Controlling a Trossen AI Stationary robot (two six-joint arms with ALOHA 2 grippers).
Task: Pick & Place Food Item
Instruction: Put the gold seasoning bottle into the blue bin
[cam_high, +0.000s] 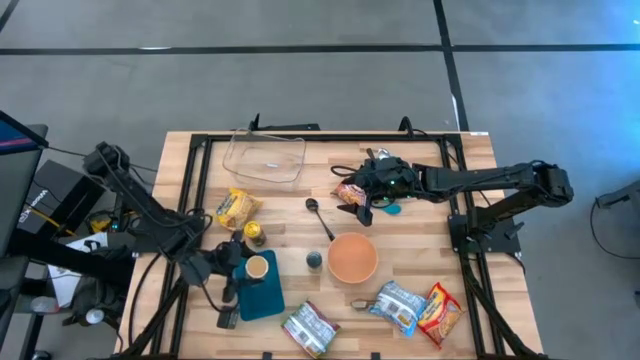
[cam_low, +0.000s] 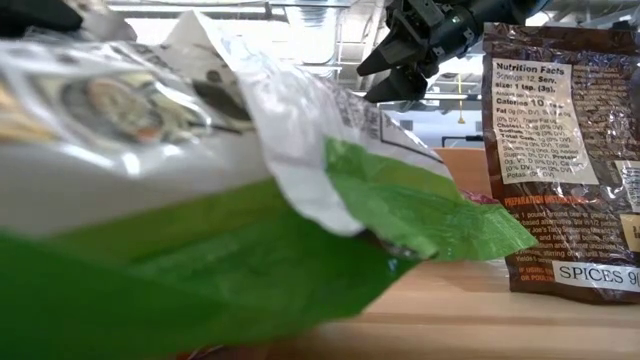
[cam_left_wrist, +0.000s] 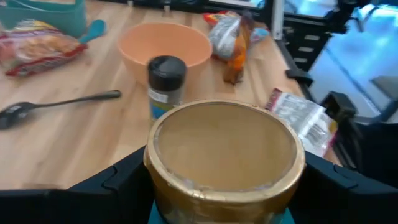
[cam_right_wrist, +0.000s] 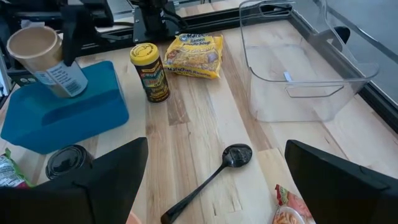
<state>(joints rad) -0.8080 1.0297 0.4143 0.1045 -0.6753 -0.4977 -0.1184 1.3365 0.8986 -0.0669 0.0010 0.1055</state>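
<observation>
1 clear container (cam_high: 265, 158) sits far left, 1 teal tray (cam_high: 262, 290) near left, 1 orange bowl (cam_high: 352, 257) centre. 5 food packets: 1 yellow ramen (cam_high: 237, 208), 3 along the near edge, 1 red one (cam_high: 350, 193) under the right gripper (cam_high: 366, 203), fingers apart. Left gripper (cam_high: 243, 272) holds 1 tan cup (cam_high: 257, 267) over the tray. 1 spoon (cam_high: 320, 217).
</observation>
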